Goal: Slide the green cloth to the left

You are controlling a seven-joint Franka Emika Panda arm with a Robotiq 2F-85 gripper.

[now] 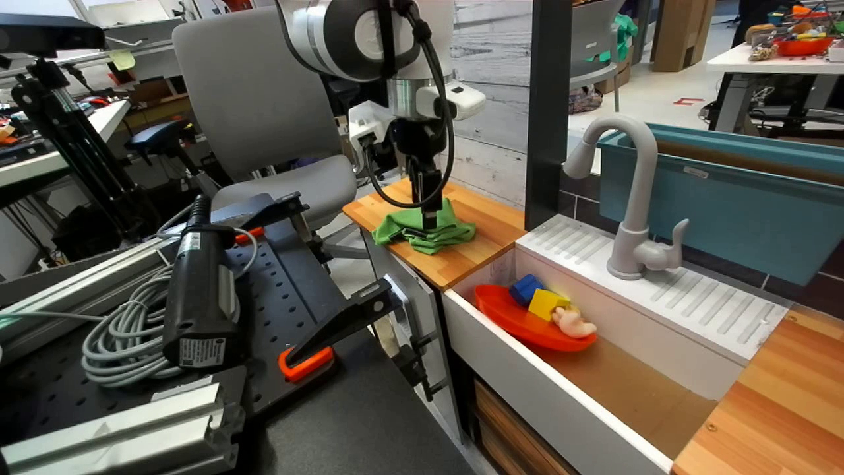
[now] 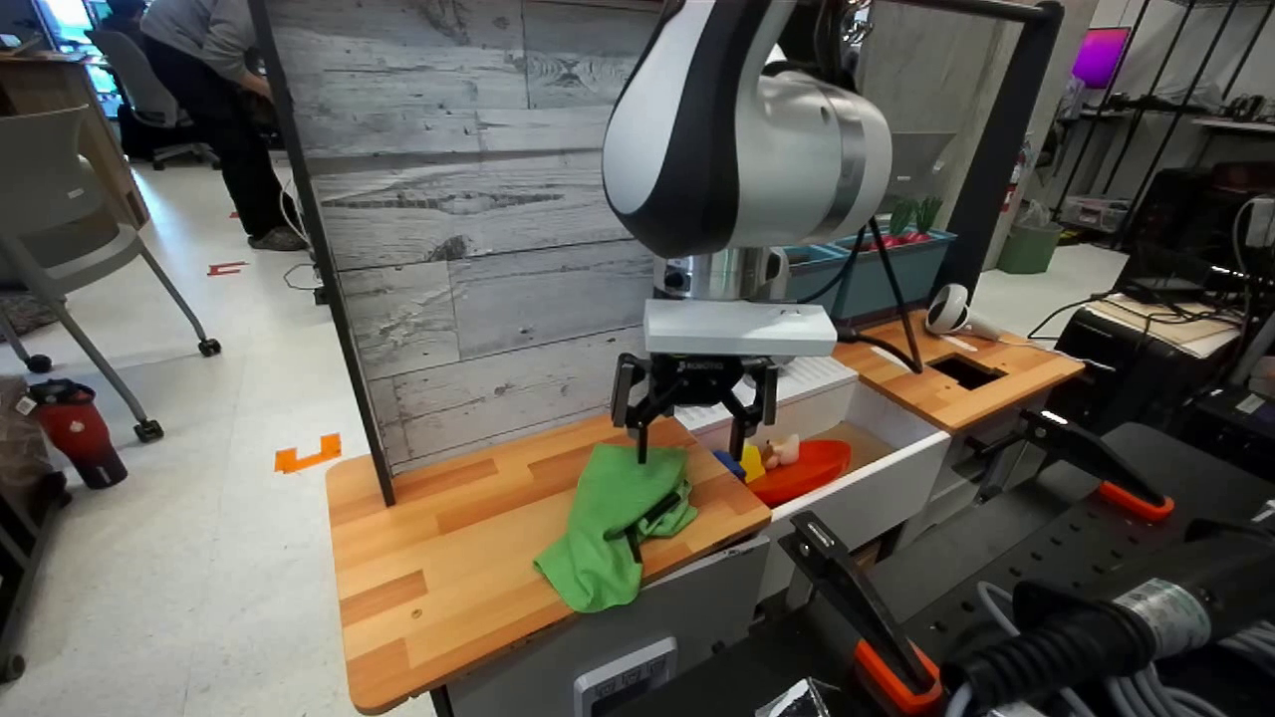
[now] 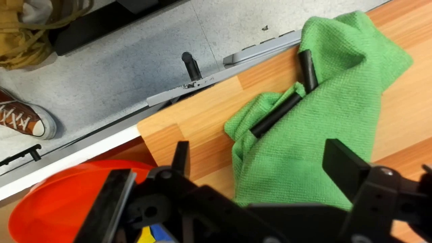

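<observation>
The green cloth (image 1: 452, 231) lies crumpled on the wooden counter in both exterior views (image 2: 603, 543). It also fills the middle right of the wrist view (image 3: 327, 121). Two short black strips (image 3: 276, 114) show among its folds. My gripper (image 2: 689, 450) points down and is open with nothing between its fingers. In the wrist view the gripper (image 3: 258, 146) has one finger over the cloth and one over bare wood beside it. In an exterior view the gripper (image 1: 430, 218) overlaps the cloth; I cannot tell whether a fingertip touches it.
Beside the counter (image 2: 448, 538) is a white sink basin (image 1: 554, 389) holding a red dish (image 1: 508, 326), a blue block (image 1: 525, 289) and a yellow block (image 1: 547, 303). A grey faucet (image 1: 636, 198) and a wood-pattern wall panel (image 2: 478, 219) stand behind. Black clamps (image 1: 349, 316) are nearby.
</observation>
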